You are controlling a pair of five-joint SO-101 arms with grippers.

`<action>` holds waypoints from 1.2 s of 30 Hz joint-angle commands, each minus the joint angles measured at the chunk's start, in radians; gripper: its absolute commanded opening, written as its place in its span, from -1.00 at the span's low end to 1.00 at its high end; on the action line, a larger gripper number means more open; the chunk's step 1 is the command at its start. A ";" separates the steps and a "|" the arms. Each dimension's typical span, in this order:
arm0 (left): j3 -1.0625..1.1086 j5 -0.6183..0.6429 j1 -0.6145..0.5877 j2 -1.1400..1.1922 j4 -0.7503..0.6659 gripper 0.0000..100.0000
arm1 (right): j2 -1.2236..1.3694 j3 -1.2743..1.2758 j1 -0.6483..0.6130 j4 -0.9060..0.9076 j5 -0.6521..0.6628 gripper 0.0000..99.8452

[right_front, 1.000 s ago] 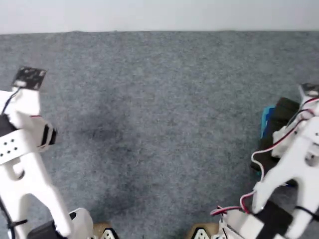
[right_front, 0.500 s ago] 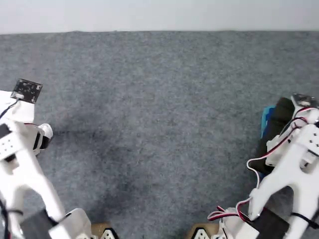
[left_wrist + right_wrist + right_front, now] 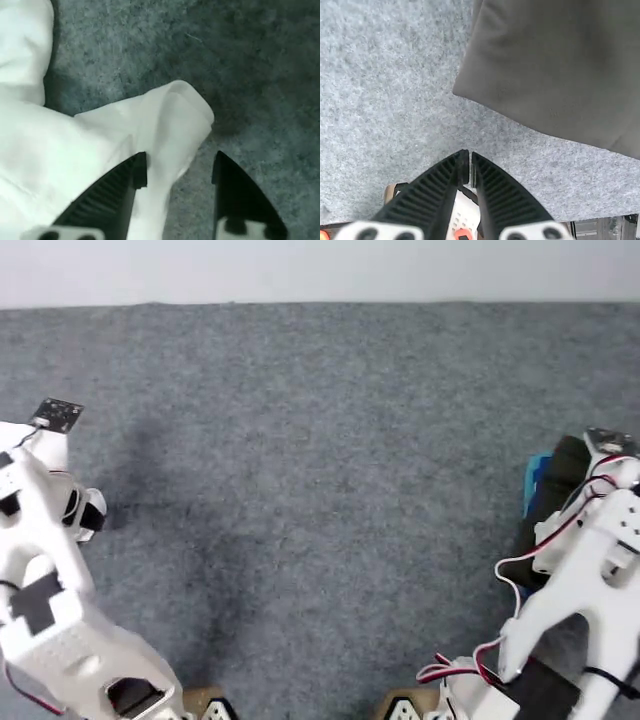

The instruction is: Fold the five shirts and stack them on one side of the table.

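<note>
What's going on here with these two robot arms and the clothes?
Two arms are part-way through a shirt-folding job on a grey felt table. The left gripper is open over a white shirt, with a corner of the cloth between its jaws. The right gripper is shut on nothing, above bare felt beside a folded dark shirt. In the high view it lies on a blue shirt by the right arm.

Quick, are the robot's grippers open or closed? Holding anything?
Left gripper: open, with a corner of the white shirt between its jaws, not clamped.
Right gripper: closed, holding nothing.
</note>
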 commanded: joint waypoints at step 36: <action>-0.266 0.427 1.102 -0.445 0.281 -0.97 | -0.162 -0.003 -0.005 0.041 -0.006 -0.98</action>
